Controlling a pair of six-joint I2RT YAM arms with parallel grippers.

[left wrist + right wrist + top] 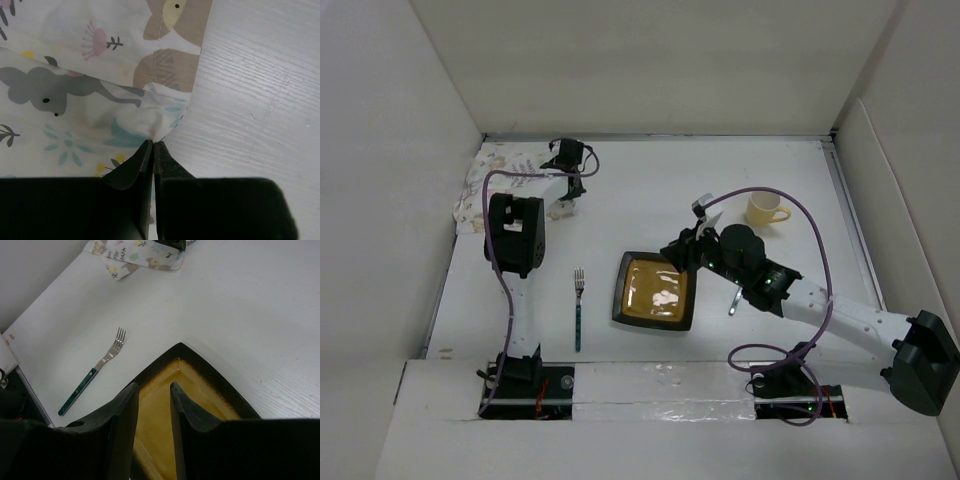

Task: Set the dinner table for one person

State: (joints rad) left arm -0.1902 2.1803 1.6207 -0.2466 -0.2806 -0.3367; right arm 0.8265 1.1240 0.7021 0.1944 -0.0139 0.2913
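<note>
1. A plain white desk [650,180], walled by white panels, fills the overhead view and carries everything else.
2. At its far left corner lies a crumpled placemat [505,172], white and printed with small animals and leaves.
3. The left fingers [152,146] are pressed together on a fold at the placemat's edge, pinching the cloth at their tips.
4. A fork [578,308] with a dark green handle lies left of centre. Its tines point to the far side, and it is well apart from the placemat.
5. Near the fork, on its right, a square plate [653,290] lies flat on the desk. It has a dark rim and a yellow glazed middle.
6. The right fingers [680,252] hang over the plate's far right corner, a little apart, with yellow glaze showing in the narrow gap. They do not touch the plate.
7. A pale yellow cup [765,208] stands upright toward the far right, handle to the right, well apart from the plate.
</note>
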